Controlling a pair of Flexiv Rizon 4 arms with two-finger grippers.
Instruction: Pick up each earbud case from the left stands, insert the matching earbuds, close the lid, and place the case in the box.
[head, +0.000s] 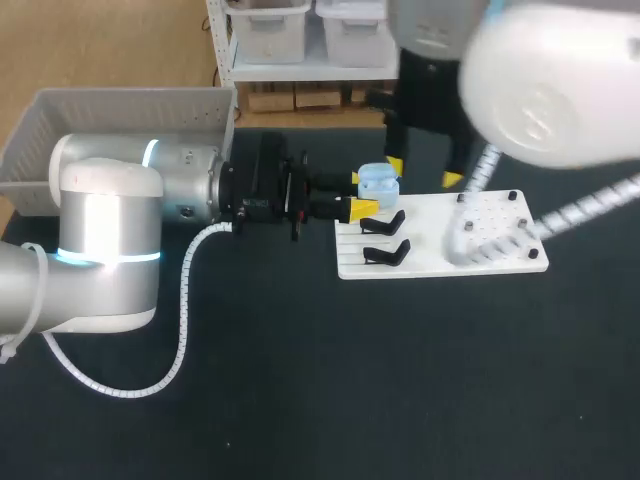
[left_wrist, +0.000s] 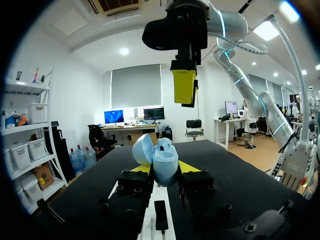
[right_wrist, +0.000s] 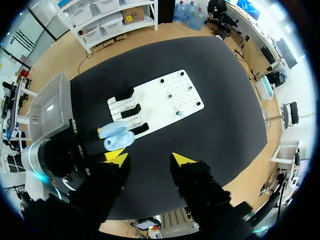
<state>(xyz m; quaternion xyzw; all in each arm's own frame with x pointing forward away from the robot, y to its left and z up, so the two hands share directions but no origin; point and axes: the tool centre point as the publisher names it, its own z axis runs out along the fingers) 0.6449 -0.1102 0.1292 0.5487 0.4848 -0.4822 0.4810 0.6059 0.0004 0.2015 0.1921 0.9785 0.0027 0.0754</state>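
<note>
A light blue earbud case (head: 378, 183) with its lid open is held just above the left end of the white board (head: 440, 262). My left gripper (head: 361, 194) is shut on it from both sides. In the left wrist view the case (left_wrist: 162, 160) stands between the yellow tips, lid (left_wrist: 142, 148) tipped back. My right gripper (head: 424, 172) hangs open and empty above the case and board. From its wrist view, the gripper (right_wrist: 148, 160) is high over the case (right_wrist: 117, 136). Three black stands (head: 384, 238) on the board are bare.
The grey box (head: 120, 110) sits at the table's back left, behind my left arm. The white board's right half (head: 500, 215) carries several small pegs. My right arm's white cable (head: 480, 240) hangs over that part.
</note>
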